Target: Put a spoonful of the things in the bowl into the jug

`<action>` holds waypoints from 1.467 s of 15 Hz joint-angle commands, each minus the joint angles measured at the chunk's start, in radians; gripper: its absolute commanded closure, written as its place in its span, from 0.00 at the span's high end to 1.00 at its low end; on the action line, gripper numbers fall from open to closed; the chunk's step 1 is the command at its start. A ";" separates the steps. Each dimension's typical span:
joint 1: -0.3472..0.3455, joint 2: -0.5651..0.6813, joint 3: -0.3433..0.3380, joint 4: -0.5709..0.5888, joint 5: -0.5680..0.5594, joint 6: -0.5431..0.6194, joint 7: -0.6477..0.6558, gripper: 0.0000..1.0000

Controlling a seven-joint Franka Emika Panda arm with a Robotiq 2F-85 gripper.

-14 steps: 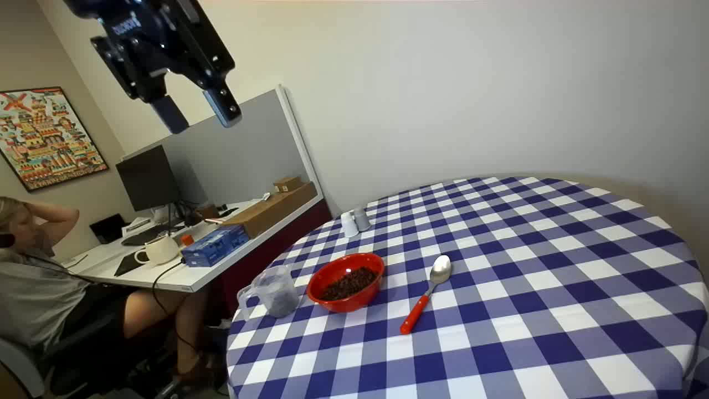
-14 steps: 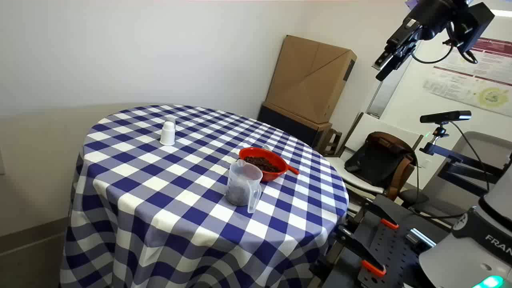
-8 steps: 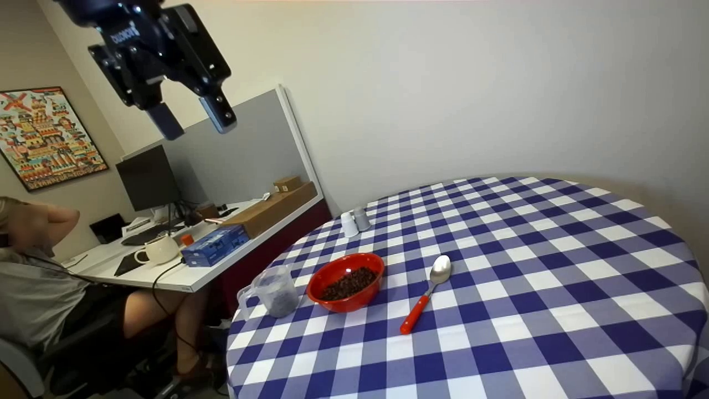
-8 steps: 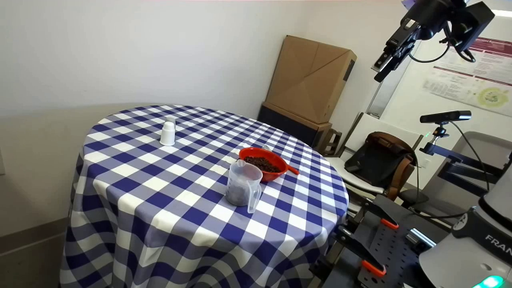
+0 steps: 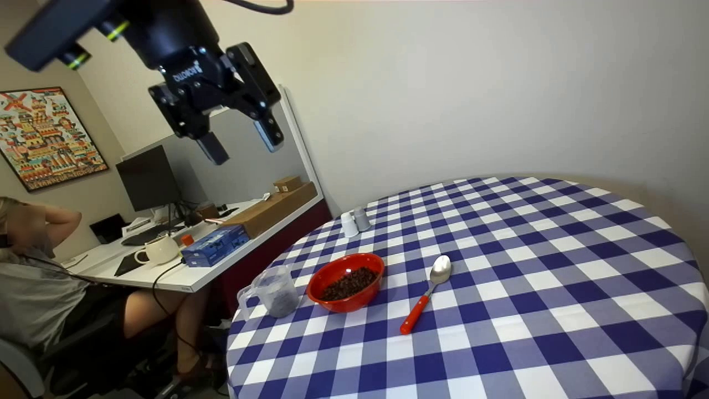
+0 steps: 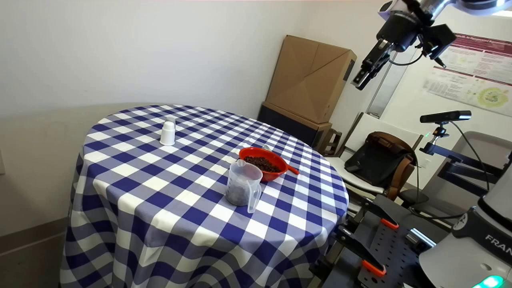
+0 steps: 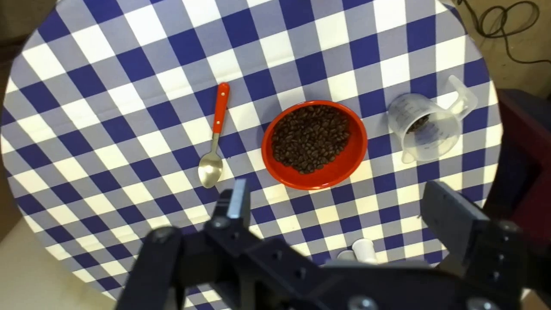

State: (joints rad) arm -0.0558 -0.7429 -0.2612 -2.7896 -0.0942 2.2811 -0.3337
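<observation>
the fingers (image 7: pixel 452 217) stand apart, holding nothing, high above the tabletop (image 7: pixel 129 142). the red-handled metal spoon (image 7: pixel 215 137) lies below and well apart from them, in the wrist view past the finger farther from the measuring jug (image 7: pixel 435 140). it should feel light and stiff, its handle (image 7: pixel 220 107) perhaps slippery (and apt to twist under a load of coffee beans (image 7: pixel 310 137)), so a firm pinch mid-handle looks best.
</observation>
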 commanded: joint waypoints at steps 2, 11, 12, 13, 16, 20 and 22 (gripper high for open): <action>-0.047 0.226 -0.023 0.001 -0.043 0.210 -0.027 1.00; -0.040 0.669 -0.045 0.120 0.052 0.431 -0.120 1.00; -0.037 0.716 -0.034 0.139 0.076 0.449 -0.130 1.00; -0.039 0.756 -0.020 0.158 0.094 0.466 -0.131 1.00; -0.059 0.882 0.037 0.229 0.153 0.506 -0.124 1.00; -0.109 1.024 0.102 0.325 0.143 0.529 -0.086 1.00; -0.129 1.080 0.117 0.366 0.122 0.529 -0.064 1.00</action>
State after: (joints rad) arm -0.1454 0.2353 -0.1769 -2.5019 0.0384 2.7892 -0.4253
